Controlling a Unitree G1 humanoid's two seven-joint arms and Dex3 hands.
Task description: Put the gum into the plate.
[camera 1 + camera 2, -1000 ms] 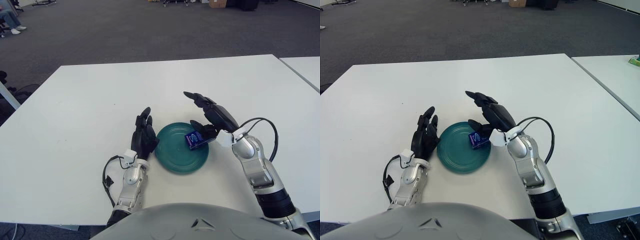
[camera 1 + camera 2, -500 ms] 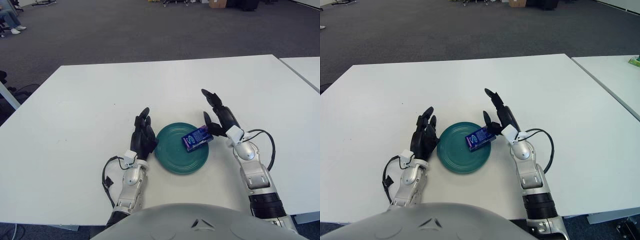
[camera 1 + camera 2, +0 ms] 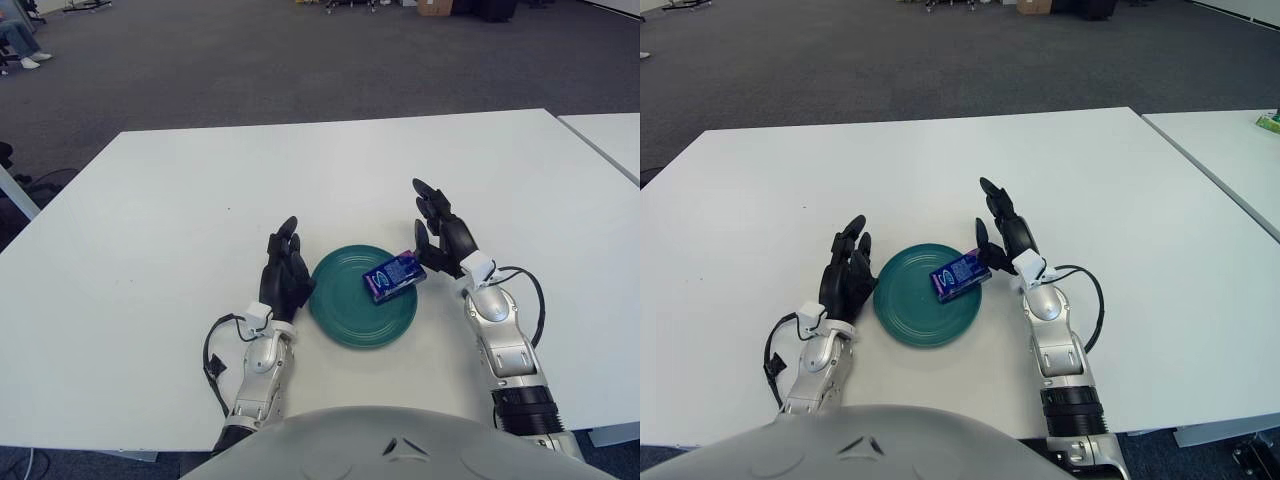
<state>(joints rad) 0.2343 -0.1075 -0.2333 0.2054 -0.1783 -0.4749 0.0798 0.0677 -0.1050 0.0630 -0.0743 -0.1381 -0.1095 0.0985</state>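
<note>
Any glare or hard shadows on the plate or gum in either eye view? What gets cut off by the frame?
Left eye view: lighting is even, no glare on the plate; only soft shadows beside the left hand and right hand; the gum label is readable as blue. Right eye view: same flat light; the robot's torso fills the bottom edge, and the second table is cropped at right.
</note>
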